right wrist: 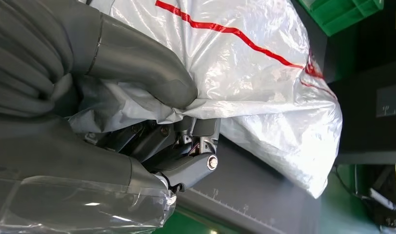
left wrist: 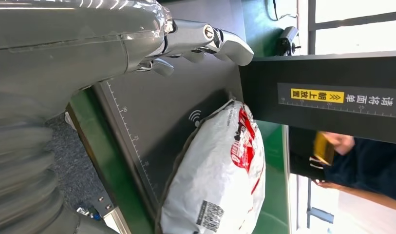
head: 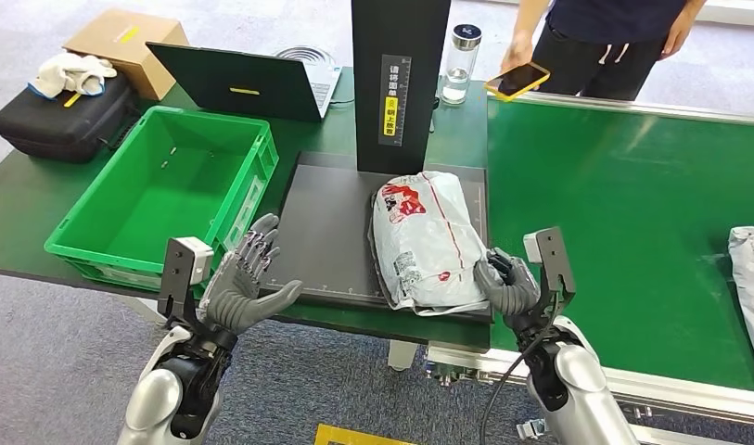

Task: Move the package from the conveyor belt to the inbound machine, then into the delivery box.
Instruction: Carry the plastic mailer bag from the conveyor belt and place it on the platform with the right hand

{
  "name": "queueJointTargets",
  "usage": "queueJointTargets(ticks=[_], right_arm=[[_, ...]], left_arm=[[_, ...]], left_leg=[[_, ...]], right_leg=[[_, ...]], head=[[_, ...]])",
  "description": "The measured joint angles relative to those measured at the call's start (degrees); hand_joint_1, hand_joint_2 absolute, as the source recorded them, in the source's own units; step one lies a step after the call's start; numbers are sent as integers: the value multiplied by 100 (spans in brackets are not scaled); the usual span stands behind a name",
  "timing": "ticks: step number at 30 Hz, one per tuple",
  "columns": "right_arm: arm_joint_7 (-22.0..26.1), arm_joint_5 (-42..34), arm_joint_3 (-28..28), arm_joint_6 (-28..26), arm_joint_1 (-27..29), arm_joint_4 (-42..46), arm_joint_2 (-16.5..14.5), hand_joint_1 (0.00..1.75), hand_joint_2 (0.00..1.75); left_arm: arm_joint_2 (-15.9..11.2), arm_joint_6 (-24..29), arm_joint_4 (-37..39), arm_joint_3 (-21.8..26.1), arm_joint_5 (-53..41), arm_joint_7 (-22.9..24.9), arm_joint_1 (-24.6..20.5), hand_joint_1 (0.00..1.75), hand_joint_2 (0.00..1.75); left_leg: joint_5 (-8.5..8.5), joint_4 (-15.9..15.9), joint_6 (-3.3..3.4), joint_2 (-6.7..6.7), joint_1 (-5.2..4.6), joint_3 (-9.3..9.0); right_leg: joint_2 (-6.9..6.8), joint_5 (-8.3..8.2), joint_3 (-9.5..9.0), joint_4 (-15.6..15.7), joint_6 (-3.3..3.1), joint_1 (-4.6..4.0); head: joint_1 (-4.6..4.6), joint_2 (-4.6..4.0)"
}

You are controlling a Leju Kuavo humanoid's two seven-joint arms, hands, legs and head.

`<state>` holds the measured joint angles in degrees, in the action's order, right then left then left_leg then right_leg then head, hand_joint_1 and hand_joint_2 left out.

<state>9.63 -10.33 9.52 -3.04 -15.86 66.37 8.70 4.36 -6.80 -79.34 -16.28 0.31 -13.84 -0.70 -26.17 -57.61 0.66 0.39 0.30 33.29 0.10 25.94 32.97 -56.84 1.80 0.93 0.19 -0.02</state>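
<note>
Package (head: 425, 239) lengthwise, away from robot

**Left wrist view: package lying on the scanner plate**

The left hand (left wrist: 137, 44) enters from nine o'clock, its grey ribbed cover broad and blurred, its fingers (left wrist: 225, 41) reaching toward twelve o'clock and holding nothing; the white package (left wrist: 215, 185), marked in red with a small printed code, lies on the dark scanner plate (left wrist: 152, 112) at six o'clock; a ruled scale runs along the plate's edge; the black column (left wrist: 327, 97) with a yellow label sits at three o'clock, touching the package's end; a person (left wrist: 361, 170) in dark clothing stands at four o'clock beyond it
</note>
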Motion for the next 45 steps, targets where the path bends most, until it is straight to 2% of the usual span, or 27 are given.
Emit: queueJointTargets(ticks=[8,23,27,33,45], right_arm=[[5,-23,-169,-15,-235,-458,13,175,175],[-6,-22,-403,-94,-260,-650,149,175,175],[-123,-42,-449,-25,-331,-747,199,2,175],[-328,125,-460,267,-340,-864,287,0,175],[-419,339,-419,429,-304,-867,314,0,175]], left_arm=[[-3,38,0,7,3,54,13,0,175],[-3,71,-2,11,-5,80,61,0,175],[-3,70,-1,9,-19,88,33,0,175],[-3,67,0,0,-37,97,17,0,175],[-2,-19,77,-26,-38,126,-102,0,175]], left_leg=[[0,-2,0,0,-1,0],[0,-1,0,-1,0,0],[0,-2,0,-1,0,0],[0,-2,0,-1,-1,1],[0,-2,0,-1,0,0]], right_leg=[[0,-1,-1,0,0,1],[-1,-1,0,0,0,0],[-1,0,0,0,0,1],[-1,0,1,1,0,1],[-1,-1,0,0,0,0]], head=[[1,0],[0,-1],[1,0],[0,0],[0,0]])
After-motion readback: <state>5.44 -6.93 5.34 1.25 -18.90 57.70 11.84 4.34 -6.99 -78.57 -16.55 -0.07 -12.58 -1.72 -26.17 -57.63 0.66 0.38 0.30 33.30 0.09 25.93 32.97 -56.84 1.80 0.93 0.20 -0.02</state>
